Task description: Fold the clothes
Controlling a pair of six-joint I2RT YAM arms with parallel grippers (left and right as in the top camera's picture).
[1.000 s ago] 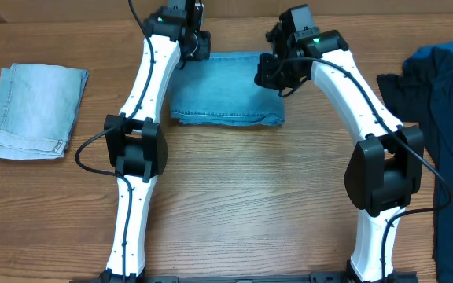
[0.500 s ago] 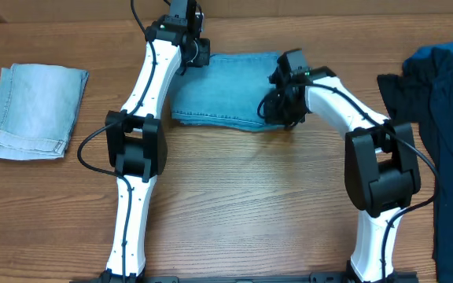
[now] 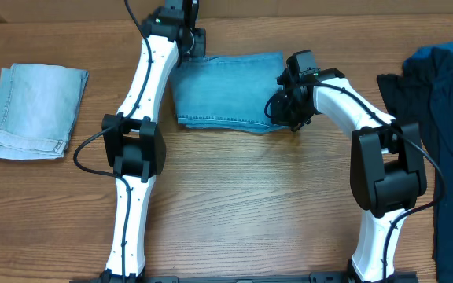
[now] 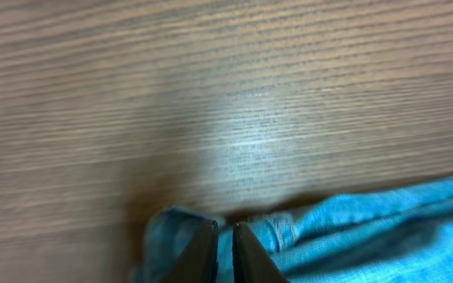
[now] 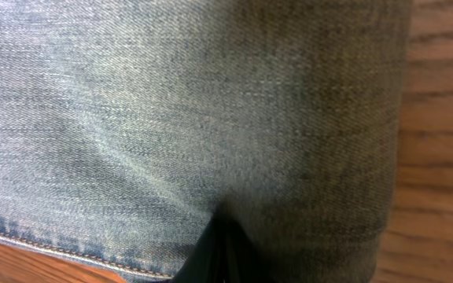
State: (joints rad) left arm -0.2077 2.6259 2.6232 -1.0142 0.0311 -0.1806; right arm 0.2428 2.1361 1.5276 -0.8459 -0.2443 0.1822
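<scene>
Since a sec ago the right tool (image 3: 289,110) is sitting lower. It was hanging over the far right corner of the jeans (image 3: 226,90); now it's pressing at their near right edge, and the folded bundle is lying a bit skewed on the desk (image 3: 250,204).

Jeans are lying between the two tools, folded into a thick rectangle. The left tool (image 4: 225,250) is hovering over the far left corner, its fingers squeezed nearly together w/ the blue denim lying below them. In the right wrist view only a dark wedge is showing against the cloth at the bottom, so I can't tell if that tool is spread or closed.

A pale denim piece (image 3: 36,110), already folded, is lying well out beyond the left tool. Dark clothes (image 3: 439,118) are heaped well out beyond the right tool.

What I'm watching for:
- The left tool is holding nothing, so that edge could flop open.
- If the right tool is only dragging the top layer, the stack will prob. shear and bunch instead of sliding as one.
- W/ both ends moving unevenly, the bundle could keep twisting.

No brand, label or writing is showing anywhere I can read.
</scene>
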